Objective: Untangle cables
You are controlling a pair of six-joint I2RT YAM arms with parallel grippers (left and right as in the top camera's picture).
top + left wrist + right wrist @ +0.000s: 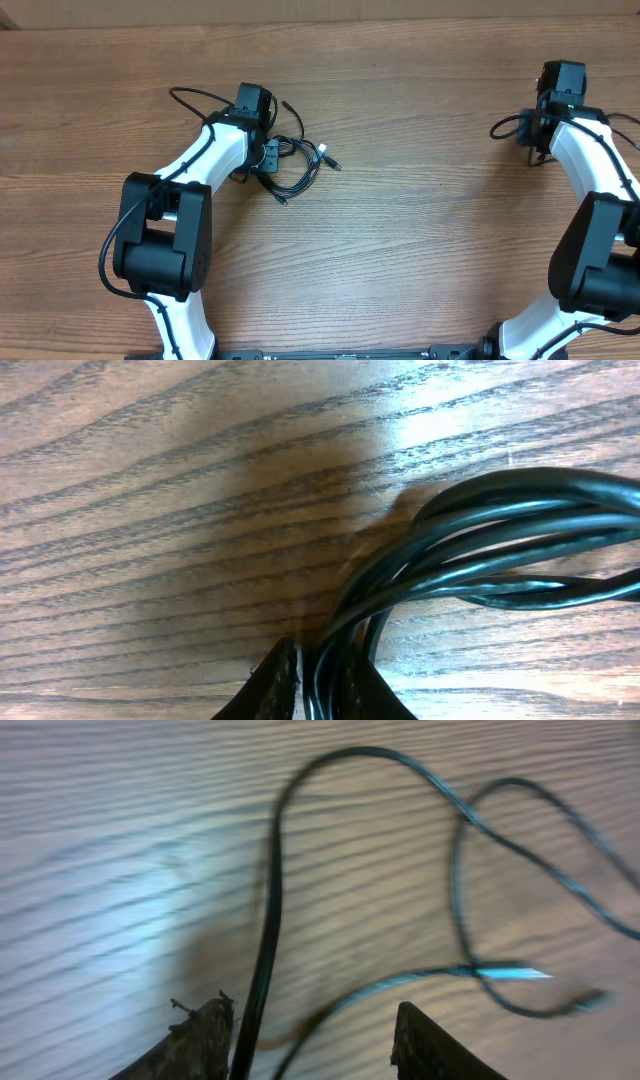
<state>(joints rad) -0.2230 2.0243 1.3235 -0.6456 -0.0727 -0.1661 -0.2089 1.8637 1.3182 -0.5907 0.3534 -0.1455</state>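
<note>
1. Left hand (300,672): clamped on cable bundle (480,530), at ten o'clock on the tabletop (420,230).
2. Right hand (310,1015): fingers apart, single cable (268,900) loose between them, at two o'clock.
3. Risk: pulling the bunched strands could tighten the knot, and the ungripped cable may slip away.

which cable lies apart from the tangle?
The lone cord at the right claw, lying by itself; the others are bunched in the bundle pinched in the left claw.

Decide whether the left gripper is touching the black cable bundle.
Touching. The left wrist view shows the cable bundle clamped between the fingers of the left gripper.
</note>
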